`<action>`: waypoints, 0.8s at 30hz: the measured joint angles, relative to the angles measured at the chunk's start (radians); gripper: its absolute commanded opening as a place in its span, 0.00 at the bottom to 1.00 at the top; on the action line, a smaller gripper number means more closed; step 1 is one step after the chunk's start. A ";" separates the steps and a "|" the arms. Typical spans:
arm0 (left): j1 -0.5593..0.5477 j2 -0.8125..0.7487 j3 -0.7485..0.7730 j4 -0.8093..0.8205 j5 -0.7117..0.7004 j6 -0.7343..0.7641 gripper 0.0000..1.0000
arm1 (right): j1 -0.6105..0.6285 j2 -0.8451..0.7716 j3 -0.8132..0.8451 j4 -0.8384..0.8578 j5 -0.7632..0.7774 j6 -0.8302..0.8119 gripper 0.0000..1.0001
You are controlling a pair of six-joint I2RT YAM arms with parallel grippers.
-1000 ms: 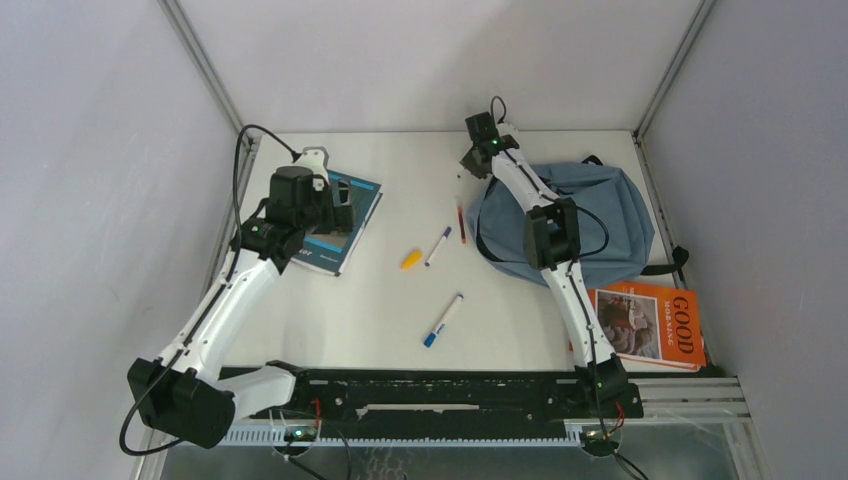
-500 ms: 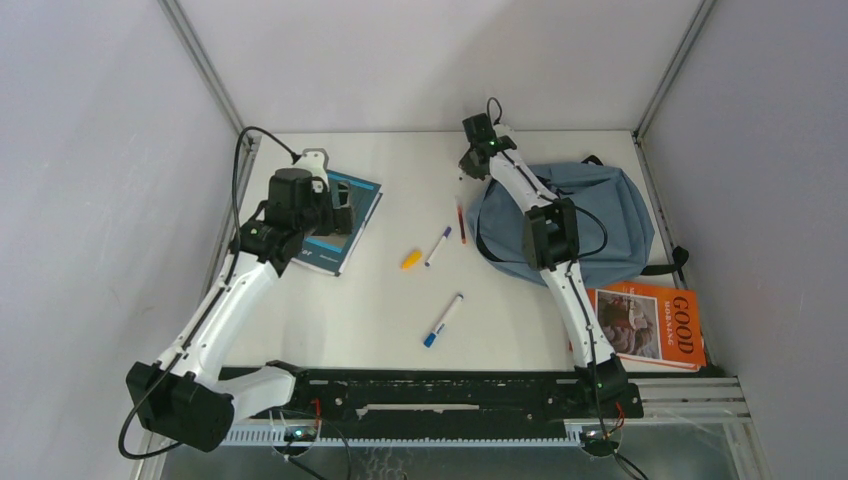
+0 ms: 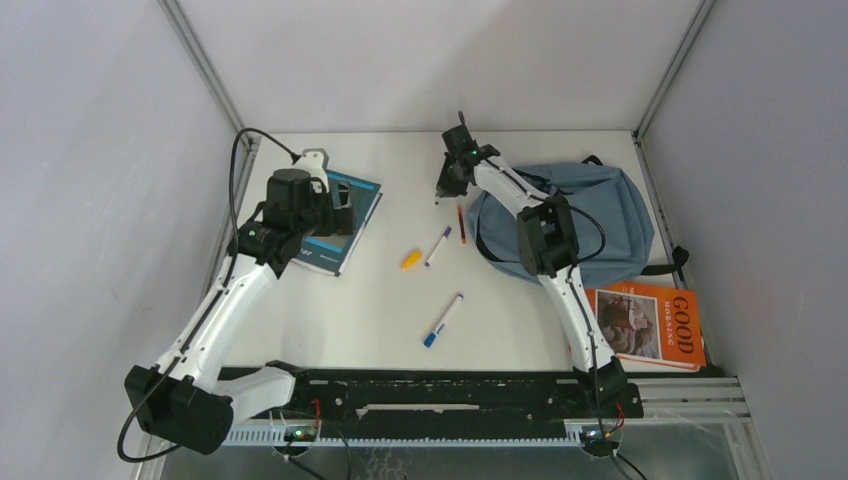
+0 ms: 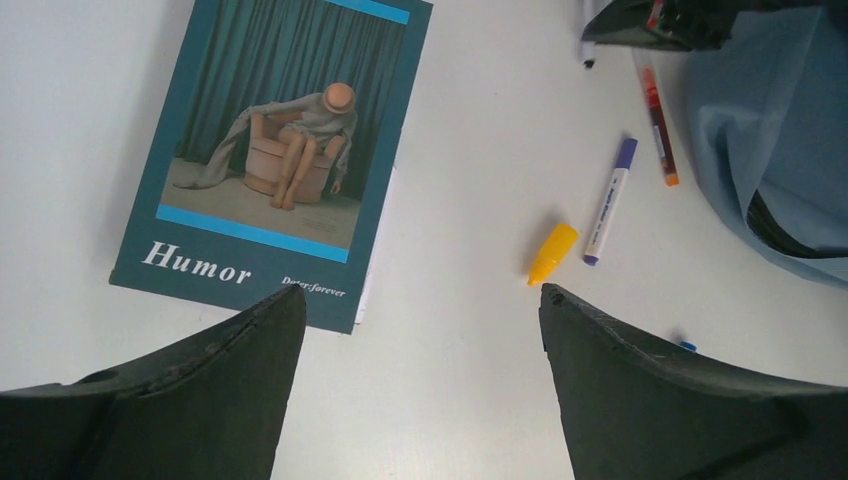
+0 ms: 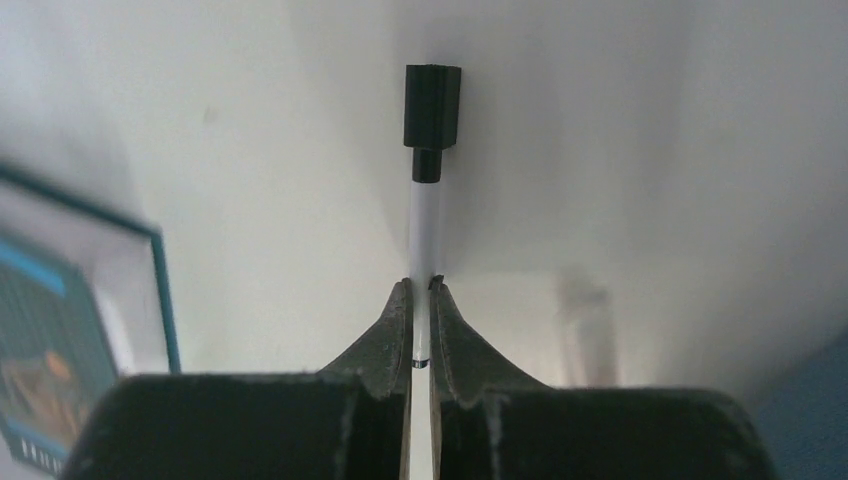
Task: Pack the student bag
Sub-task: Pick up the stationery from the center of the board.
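Looks like the step in hand is the marker pickup. The right gripper [image 5: 421,290] is pinched tight on a white marker with a black cap [image 5: 424,215]. It has it around mid-barrel, with the cap end poking out past the fingertips. This is all just off the left edge of the student bag [image 3: 600,215], up near its far corner. I can't tell if the marker is actually clear of the table.

The bag is lying flat, with the right arm reaching across it. The left gripper [image 4: 420,300] is spread wide with nothing in it, hovering over the teal "Humor" book [image 4: 280,150], well left of the bag.

Not packed yet:
- 1 red pen [image 3: 461,222], right beside the bag's left edge
- 1 purple-capped marker [image 3: 438,245] and a yellow cap-looking piece [image 3: 411,259], a bit further left
- 1 blue-capped marker [image 3: 442,320], left of the bag and nearer the arms
- an orange "GOOD" book [image 3: 650,322], just on the bag's near side

So I'd say the task is barely started. My guess for the next move is to swing the marker over to the dark gap on the bag's left edge (looks like the opening, not 100% sure), aim it in lengthwise and let go. The fabric is floppy, so the mouth may need holding open.
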State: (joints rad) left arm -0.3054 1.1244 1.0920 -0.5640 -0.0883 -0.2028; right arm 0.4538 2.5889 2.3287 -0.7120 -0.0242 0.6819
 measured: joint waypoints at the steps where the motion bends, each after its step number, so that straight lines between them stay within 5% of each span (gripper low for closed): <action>1: 0.000 -0.002 0.000 0.000 0.005 -0.003 0.90 | 0.007 -0.010 -0.010 -0.002 -0.016 -0.011 0.00; 12: 0.000 -0.008 0.000 0.005 0.025 -0.044 0.90 | 0.028 -0.307 -0.162 -0.030 -0.162 -0.187 0.00; 17: 0.000 -0.008 0.000 0.014 0.037 -0.063 0.89 | -0.024 -0.633 -0.467 -0.018 -0.143 -0.267 0.00; 24: 0.000 0.018 0.000 0.037 0.093 -0.091 0.89 | -0.254 -0.986 -0.819 -0.016 -0.088 -0.396 0.00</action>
State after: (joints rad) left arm -0.3054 1.1423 1.0924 -0.5266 0.0048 -0.2935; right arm 0.1997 1.6024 1.5093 -0.7284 -0.1120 0.2863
